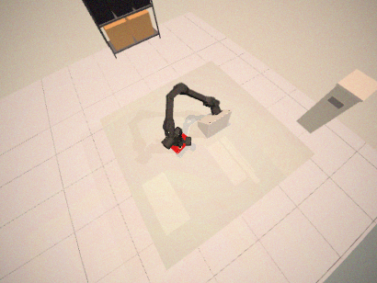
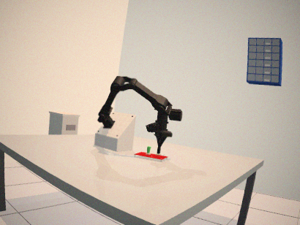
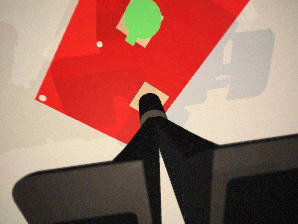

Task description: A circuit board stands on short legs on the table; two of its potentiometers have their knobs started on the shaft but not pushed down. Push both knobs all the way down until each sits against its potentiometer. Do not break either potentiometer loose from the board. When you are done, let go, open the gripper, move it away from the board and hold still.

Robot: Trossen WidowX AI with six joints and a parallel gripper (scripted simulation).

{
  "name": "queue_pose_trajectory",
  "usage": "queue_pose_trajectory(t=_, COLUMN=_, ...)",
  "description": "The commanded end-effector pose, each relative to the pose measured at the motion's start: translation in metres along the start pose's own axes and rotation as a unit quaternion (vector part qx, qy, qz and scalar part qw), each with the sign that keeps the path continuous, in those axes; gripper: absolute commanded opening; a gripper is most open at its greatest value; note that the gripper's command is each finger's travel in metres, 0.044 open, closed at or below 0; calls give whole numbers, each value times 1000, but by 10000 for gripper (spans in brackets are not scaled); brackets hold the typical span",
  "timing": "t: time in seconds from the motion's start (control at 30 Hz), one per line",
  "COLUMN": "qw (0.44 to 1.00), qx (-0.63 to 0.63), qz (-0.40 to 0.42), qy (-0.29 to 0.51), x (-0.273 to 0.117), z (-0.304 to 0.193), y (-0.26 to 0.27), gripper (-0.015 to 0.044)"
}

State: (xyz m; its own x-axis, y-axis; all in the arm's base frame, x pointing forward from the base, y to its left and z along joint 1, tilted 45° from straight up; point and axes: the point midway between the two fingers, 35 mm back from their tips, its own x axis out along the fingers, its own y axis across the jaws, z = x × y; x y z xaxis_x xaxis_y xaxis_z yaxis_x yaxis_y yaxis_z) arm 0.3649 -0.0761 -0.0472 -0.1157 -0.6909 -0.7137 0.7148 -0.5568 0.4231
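Note:
The red circuit board [image 1: 177, 147] [image 2: 151, 156] [image 3: 90, 85] lies flat on the table. A green knob [image 2: 148, 149] [image 3: 142, 19] stands tall on its tan potentiometer at the board's far part. My gripper [image 1: 172, 139] [image 2: 159, 150] [image 3: 154, 123] is shut, with nothing between the fingers. Its closed fingertips point straight down onto a dark knob [image 3: 150, 102] on the second tan potentiometer [image 3: 148, 88], near the board's edge. The fingers hide most of that knob and how deep it sits.
The arm's pale slanted base box [image 1: 213, 123] [image 2: 115, 136] stands just behind the board. A grey box [image 2: 64, 123] stands on the floor beyond the table's far left. A shelf with a brown crate [image 1: 124, 25] stands on the floor; a blue drawer cabinet [image 2: 264, 61] hangs on the wall.

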Motion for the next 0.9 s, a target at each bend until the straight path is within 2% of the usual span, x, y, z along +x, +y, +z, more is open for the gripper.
queue_pose_trajectory(t=0.0, qw=1000, qx=3, qz=1, qy=-2, x=-4, z=0, y=1, gripper=0)
queue_pose_trajectory(t=0.27, qw=1000, qx=3, qz=1, qy=-2, x=-16, z=0, y=1, gripper=0)
queue_pose_trajectory(t=0.8, qw=1000, qx=-1, qz=-1, qy=-5, x=-9, z=1, y=-1, gripper=420)
queue_pose_trajectory(t=0.87, qw=1000, qx=-1, qz=-1, qy=-5, x=-9, z=1, y=-1, gripper=440)
